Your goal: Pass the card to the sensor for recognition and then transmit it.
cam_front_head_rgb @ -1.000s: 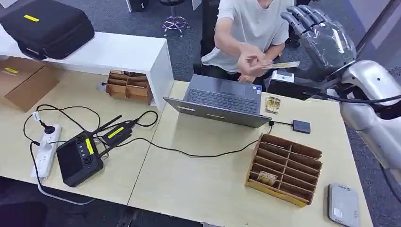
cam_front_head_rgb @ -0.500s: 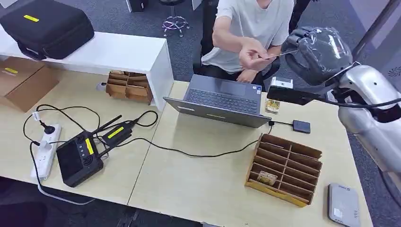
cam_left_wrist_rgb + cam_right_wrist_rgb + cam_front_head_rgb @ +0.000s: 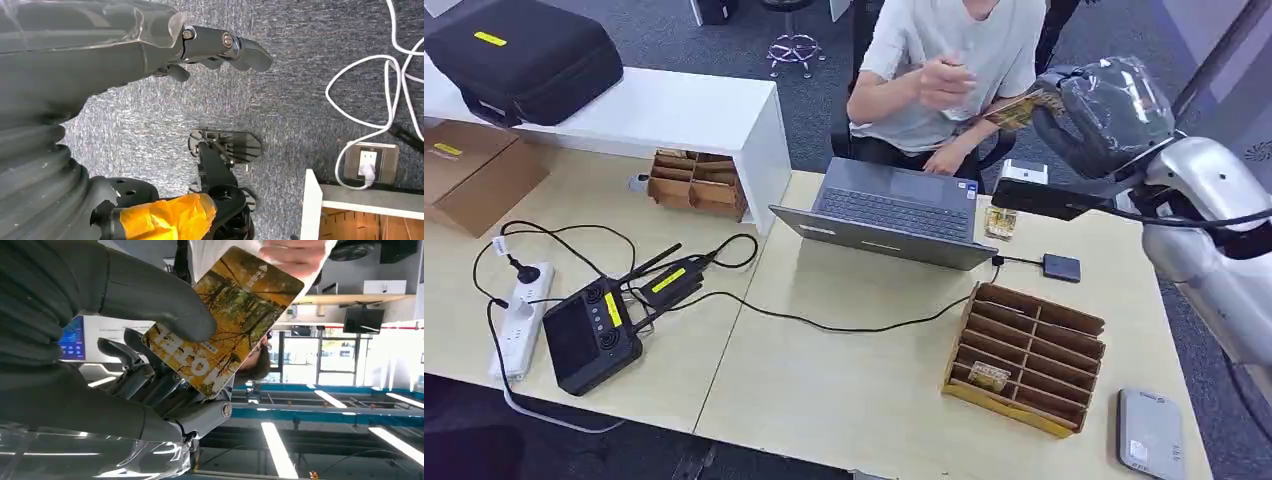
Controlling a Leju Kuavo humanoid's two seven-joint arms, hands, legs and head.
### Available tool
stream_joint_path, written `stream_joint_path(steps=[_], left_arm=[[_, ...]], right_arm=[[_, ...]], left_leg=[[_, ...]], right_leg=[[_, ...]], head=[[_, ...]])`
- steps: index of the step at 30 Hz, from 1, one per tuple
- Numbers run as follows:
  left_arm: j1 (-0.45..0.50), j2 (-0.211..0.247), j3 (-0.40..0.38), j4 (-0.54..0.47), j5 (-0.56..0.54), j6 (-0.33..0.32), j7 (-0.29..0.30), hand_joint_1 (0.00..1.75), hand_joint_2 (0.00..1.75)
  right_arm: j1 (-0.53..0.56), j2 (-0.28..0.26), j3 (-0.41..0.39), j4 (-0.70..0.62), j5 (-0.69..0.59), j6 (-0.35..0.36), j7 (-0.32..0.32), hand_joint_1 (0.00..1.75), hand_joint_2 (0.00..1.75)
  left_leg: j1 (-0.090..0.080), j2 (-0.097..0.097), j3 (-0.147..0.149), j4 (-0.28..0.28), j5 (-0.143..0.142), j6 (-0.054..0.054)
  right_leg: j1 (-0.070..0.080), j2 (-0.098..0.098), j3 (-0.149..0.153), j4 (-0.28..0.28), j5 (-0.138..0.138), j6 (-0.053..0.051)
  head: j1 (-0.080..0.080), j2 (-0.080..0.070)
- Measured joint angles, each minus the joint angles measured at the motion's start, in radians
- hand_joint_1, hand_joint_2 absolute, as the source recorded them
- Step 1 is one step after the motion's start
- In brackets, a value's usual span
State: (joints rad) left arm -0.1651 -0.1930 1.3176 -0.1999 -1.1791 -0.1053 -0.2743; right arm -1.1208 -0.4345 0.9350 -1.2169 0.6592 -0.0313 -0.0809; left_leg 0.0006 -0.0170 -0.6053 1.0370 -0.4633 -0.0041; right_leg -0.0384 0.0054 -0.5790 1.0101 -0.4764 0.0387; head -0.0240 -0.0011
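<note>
A yellow-orange card [image 3: 1016,108] with a forest print is pinched between the thumb and fingers of my right hand [image 3: 1106,108], raised beyond the table's far edge, right of the laptop. Up close, the card [image 3: 225,322] sticks out past the thumb [image 3: 155,297]. A person's hand [image 3: 944,80] is pulled back near their chest, apart from the card. A flat grey reader pad [image 3: 1150,432] lies at the table's near right corner. A small dark box [image 3: 1061,267] sits cabled to the laptop. My left hand [image 3: 220,47] hangs over grey carpet, fingers extended, holding nothing.
An open laptop [image 3: 894,208] faces the seated person. A cardboard slotted tray [image 3: 1032,352] holds a card [image 3: 989,377]; another card [image 3: 1001,220] lies by the laptop. A black controller [image 3: 589,335], cables and a power strip [image 3: 519,315] cover the left table.
The person brought the card to my open right hand, its fingers closed around it, and the person's hand has let go and drawn back toward their chest.
</note>
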Motion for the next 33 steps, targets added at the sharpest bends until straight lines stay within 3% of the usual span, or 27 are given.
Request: stream_joint_path(steps=[8,12,17,20,23,26,29,33], left_arm=[[0.001,0.001,-0.002,0.000,0.015,-0.033,-0.019,0.00,1.75],[0.002,0.000,-0.002,0.000,0.032,-0.016,-0.003,0.00,1.75],[0.017,0.001,0.000,0.000,0.058,0.011,0.003,0.00,1.75],[0.029,0.003,0.002,0.000,0.061,0.015,0.003,0.00,1.75],[0.030,0.004,0.010,0.000,0.085,0.042,0.015,0.00,1.75],[0.042,0.004,0.027,0.000,0.102,0.076,0.034,0.00,1.75],[0.058,0.004,0.041,0.000,0.108,0.091,0.045,0.00,1.75],[0.064,0.004,0.054,0.000,0.113,0.096,0.047,0.00,1.75]], right_arm=[[0.008,0.000,-0.003,0.000,0.000,-0.002,-0.007,1.75,1.75],[0.046,-0.017,-0.017,-0.005,-0.011,-0.050,-0.035,1.75,1.75],[0.188,-0.144,-0.093,-0.071,-0.042,-0.185,-0.096,1.75,1.75],[0.271,-0.208,-0.139,-0.110,-0.048,-0.221,-0.113,1.75,1.75],[0.415,-0.286,-0.218,-0.184,-0.048,-0.287,-0.132,1.75,1.75],[0.656,-0.356,-0.358,-0.273,-0.030,-0.392,-0.176,1.75,1.75],[0.927,-0.370,-0.555,-0.362,0.034,-0.437,-0.230,1.75,1.75],[1.156,-0.369,-0.738,-0.440,0.076,-0.444,-0.245,1.75,1.75]], left_leg=[[0.000,0.000,0.000,0.000,0.000,0.000],[0.000,0.000,0.000,0.000,0.000,0.000],[0.001,-0.007,-0.001,0.001,0.000,0.001],[0.000,-0.006,-0.001,0.001,-0.002,0.002],[0.002,-0.009,0.000,0.001,-0.003,0.002],[0.004,-0.017,0.001,0.001,-0.005,0.003],[0.003,-0.017,0.001,0.000,-0.008,0.002],[0.003,-0.015,0.002,0.000,-0.010,0.001]], right_leg=[[0.000,0.000,0.000,0.000,0.000,0.000],[0.000,-0.001,0.000,-0.001,0.000,0.000],[0.000,-0.007,0.003,-0.004,0.000,0.001],[0.000,-0.005,0.001,-0.004,0.000,0.001],[0.002,-0.009,0.004,-0.007,-0.002,0.002],[0.004,-0.017,0.010,-0.009,-0.005,0.002],[0.004,-0.017,0.010,-0.009,-0.008,0.002],[0.004,-0.016,0.010,-0.009,-0.010,0.001]], head=[[0.000,0.000],[0.000,0.000],[0.000,0.000],[0.000,0.000],[0.000,0.000],[0.001,0.000],[0.000,0.000],[0.000,0.000]])
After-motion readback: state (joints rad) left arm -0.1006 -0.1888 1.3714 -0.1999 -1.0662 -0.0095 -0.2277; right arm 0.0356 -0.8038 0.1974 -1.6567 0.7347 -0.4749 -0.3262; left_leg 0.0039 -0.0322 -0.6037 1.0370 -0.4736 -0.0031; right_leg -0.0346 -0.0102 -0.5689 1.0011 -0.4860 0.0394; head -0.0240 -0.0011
